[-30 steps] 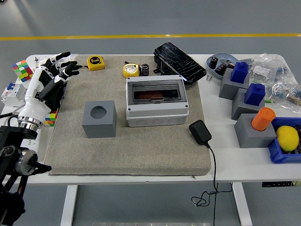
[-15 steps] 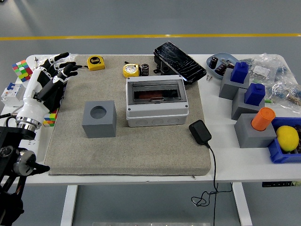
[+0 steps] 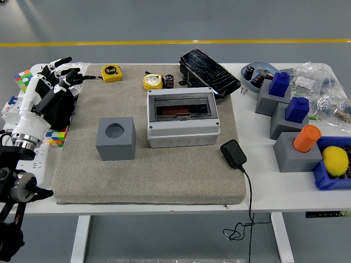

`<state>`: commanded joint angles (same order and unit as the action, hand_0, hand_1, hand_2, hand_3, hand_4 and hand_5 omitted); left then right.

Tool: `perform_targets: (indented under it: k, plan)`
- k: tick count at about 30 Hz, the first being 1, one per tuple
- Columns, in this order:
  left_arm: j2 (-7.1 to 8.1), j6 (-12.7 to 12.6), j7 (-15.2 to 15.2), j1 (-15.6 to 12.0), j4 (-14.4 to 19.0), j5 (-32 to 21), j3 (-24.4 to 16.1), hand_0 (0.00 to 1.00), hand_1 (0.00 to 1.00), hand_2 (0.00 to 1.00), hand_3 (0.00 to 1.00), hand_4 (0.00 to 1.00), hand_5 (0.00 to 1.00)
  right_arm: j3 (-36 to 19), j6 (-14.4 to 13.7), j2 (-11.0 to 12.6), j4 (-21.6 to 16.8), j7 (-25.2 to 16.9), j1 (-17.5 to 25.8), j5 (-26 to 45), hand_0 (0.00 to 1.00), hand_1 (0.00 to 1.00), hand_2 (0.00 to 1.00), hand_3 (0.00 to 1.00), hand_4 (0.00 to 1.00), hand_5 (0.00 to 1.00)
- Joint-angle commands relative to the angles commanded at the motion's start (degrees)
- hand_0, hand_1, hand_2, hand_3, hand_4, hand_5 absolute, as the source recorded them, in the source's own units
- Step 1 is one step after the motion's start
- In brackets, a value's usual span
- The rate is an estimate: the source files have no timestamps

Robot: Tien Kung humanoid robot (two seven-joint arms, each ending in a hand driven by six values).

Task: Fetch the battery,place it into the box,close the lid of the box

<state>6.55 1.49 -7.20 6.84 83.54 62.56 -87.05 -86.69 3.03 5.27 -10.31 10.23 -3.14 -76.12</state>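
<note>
Head view, near to far. Nearest us on the grey mat (image 3: 148, 181) lie a black power adapter (image 3: 233, 153) with its cable trailing over the table's (image 3: 263, 192) near edge, and a grey block (image 3: 115, 138) with a round hole in its top. Behind these stands the grey box (image 3: 183, 118); we judge its clear lid (image 3: 182, 105) to be down over the recess, though the frame does not settle this. At the left edge of the mat hangs our left hand (image 3: 52, 90), fingers (image 3: 74, 75) spread and relaxed, holding nothing, above a colour cube (image 3: 55, 137); a second colour cube (image 3: 23, 81) lies farther back. The right arm is out of view. Along the far edge of the mat sit a yellow tape measure (image 3: 112, 72), a round yellow object (image 3: 153, 81), and just beside it the small dark cylinder we take to be the battery (image 3: 169, 81), apparently upright, so that its long axis would run vertically; it is too small to be sure. A black crinkled pack (image 3: 209, 66) lies behind the box. The governing relation: the battery lies to the right of the left hand and at about the same depth, well apart from it, with the tape measure between. The left hand is the only one placed to reach it, and we judge the fetch not yet begun
</note>
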Motion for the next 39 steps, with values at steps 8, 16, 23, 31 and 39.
perform_targets:
  k: [8, 16, 23, 31, 39]
  plan:
    - [0.08, 0.01, 0.06, 0.18, -0.02, -0.02, 0.33, 0.58, 0.627, 0.614, 0.729, 0.998, 0.401, -0.17, -0.03, 0.2, 0.0, 0.23, -0.08, -0.25, 0.74, 0.705, 0.709, 0.7, 0.998, 0.549]
    - [-0.04, 0.03, 0.19, -0.05, -0.09, 0.11, 0.56, 0.58, 0.627, 0.615, 0.729, 0.998, 0.403, -0.18, -0.06, 0.28, 0.0, 0.18, 0.06, -0.13, 0.74, 0.705, 0.709, 0.7, 0.998, 0.551]
    - [-0.1, 0.11, 0.31, -0.16, -0.06, 0.22, 0.71, 0.582, 0.627, 0.615, 0.729, 0.998, 0.404, -0.65, -0.13, 0.06, 0.0, 0.14, 0.4, -0.13, 0.741, 0.705, 0.709, 0.699, 0.998, 0.551]
    - [-0.47, 0.01, 0.28, 0.03, -0.05, 0.25, 1.02, 0.581, 0.627, 0.616, 0.729, 0.998, 0.404, -0.69, -0.22, 0.06, 0.0, 0.02, 0.22, 0.48, 0.741, 0.705, 0.709, 0.7, 0.998, 0.55]
    - [-0.63, 0.0, 0.3, -0.14, -0.08, 0.31, 0.69, 0.584, 0.627, 0.616, 0.729, 0.998, 0.404, -1.22, -0.23, 0.1, 0.0, 0.26, 0.17, 0.1, 0.74, 0.705, 0.709, 0.7, 0.998, 0.55]
